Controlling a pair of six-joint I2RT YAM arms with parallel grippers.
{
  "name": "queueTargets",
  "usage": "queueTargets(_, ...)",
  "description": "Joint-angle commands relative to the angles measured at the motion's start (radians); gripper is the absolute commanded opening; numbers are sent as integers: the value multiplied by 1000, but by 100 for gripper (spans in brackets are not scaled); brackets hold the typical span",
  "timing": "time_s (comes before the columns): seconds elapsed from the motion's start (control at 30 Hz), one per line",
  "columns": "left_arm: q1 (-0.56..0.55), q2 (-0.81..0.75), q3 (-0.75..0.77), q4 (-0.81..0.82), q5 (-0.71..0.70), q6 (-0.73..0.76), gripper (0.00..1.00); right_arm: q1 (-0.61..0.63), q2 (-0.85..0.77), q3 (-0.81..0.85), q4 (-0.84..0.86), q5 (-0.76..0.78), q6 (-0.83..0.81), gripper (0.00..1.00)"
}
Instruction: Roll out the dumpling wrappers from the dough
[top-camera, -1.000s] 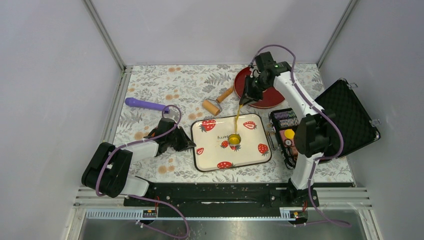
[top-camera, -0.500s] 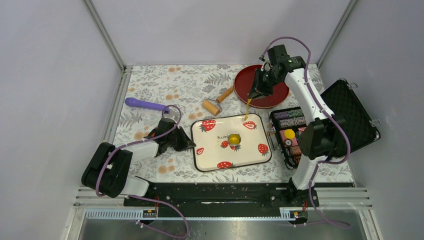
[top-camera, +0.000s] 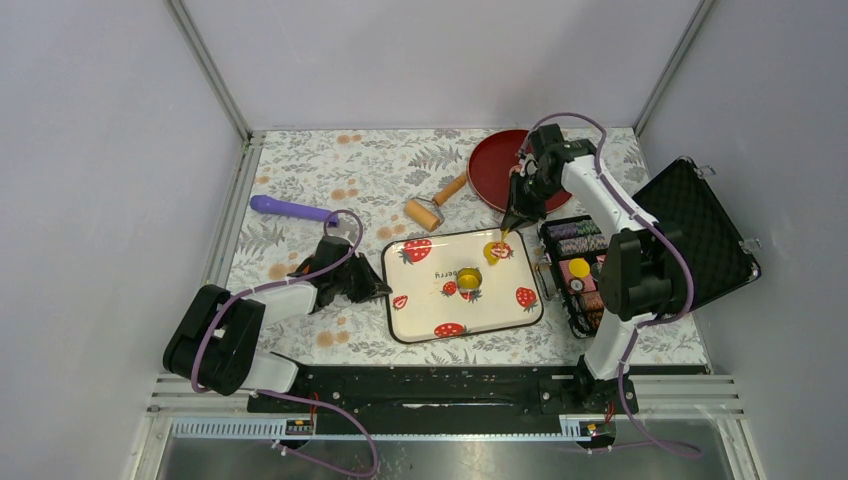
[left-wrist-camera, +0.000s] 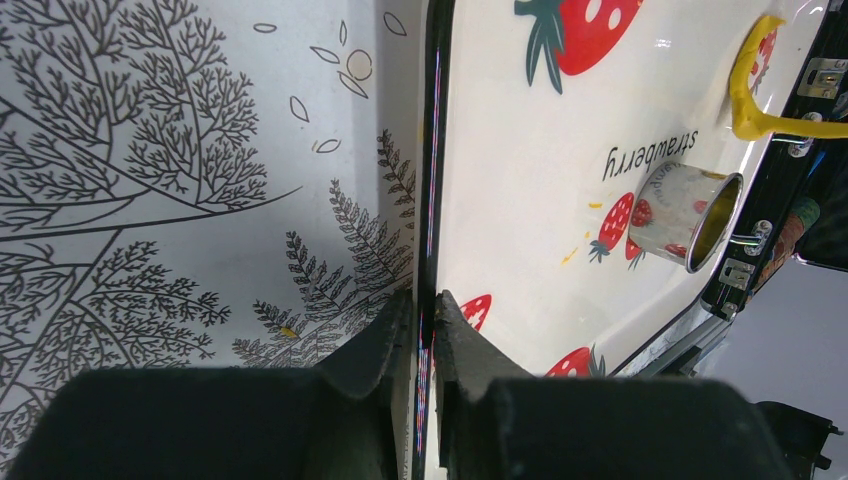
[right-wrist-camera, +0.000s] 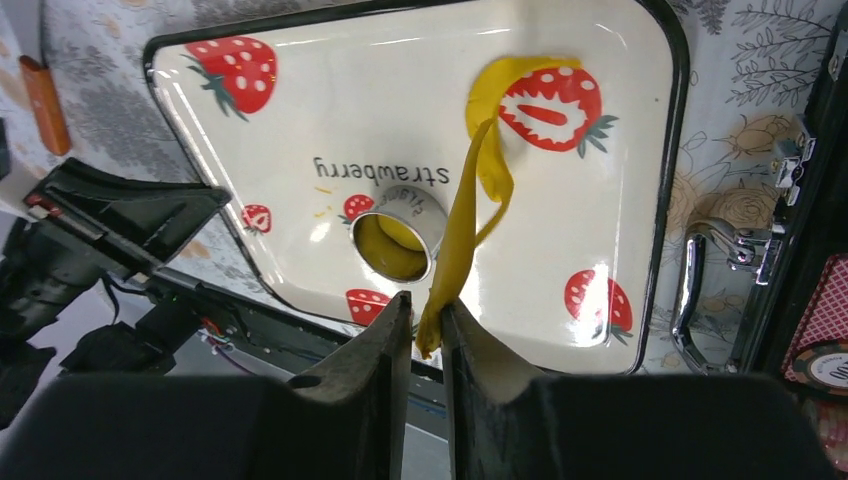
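A second earlier the right tool (right-wrist-camera: 425, 308) was up over the plate (top-camera: 495, 165) with the dough (right-wrist-camera: 470, 190) stretched as a long strip from the cutter (right-wrist-camera: 395, 235) to its tips. Half a second later the strip had come free of the cutter and hung clear. At this moment the tool had dropped to the tray's (top-camera: 495, 305) far right corner. The strip's lower end lay curled on the strawberry printed there, and its upper end was pinched between the narrow jaws.

I took this strip for the trimming left around the cut, being laid aside on the tray. If so, the cutting was done and the waste was fully parted from it. Yellow showed inside the cutter, likely the cut disc, though I could not be sure. No free wrapper lay anywhere, but the task looked well along.

The left tool (left-wrist-camera: 424, 305) was closed on the tray's left rim, and neither it nor the tray had moved over that second.

Counted on the bench:
- one tray, with at least six printed strawberries
- one cutter, standing near the tray's middle
- one dough strip
- one wooden-handled roller (top-camera: 430, 208) behind the tray
- one purple pin (top-camera: 292, 209) far left
- one red plate
- one open black case (top-camera: 690, 230) at the right, holding chips (top-camera: 575, 240) too many to count
- two arms
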Motion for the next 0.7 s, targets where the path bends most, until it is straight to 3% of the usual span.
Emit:
queueTargets(0.0, -3, 41, -50, -94, -93, 22, 0, -6, -22, -86, 61, 45, -23, 25)
queueTargets(0.27, -3, 37, -51, -93, -93, 22, 0, -6, 34, -225, 167, 47, -19, 29)
queueTargets(0.47, -3, 38, -50, -94, -93, 22, 0, -5, 69, -246, 200, 60, -29, 51)
queueTargets(0.67, -3, 38, -52, -94, -95, 20, 0, -6, 91, -250, 227, 59, -40, 62)
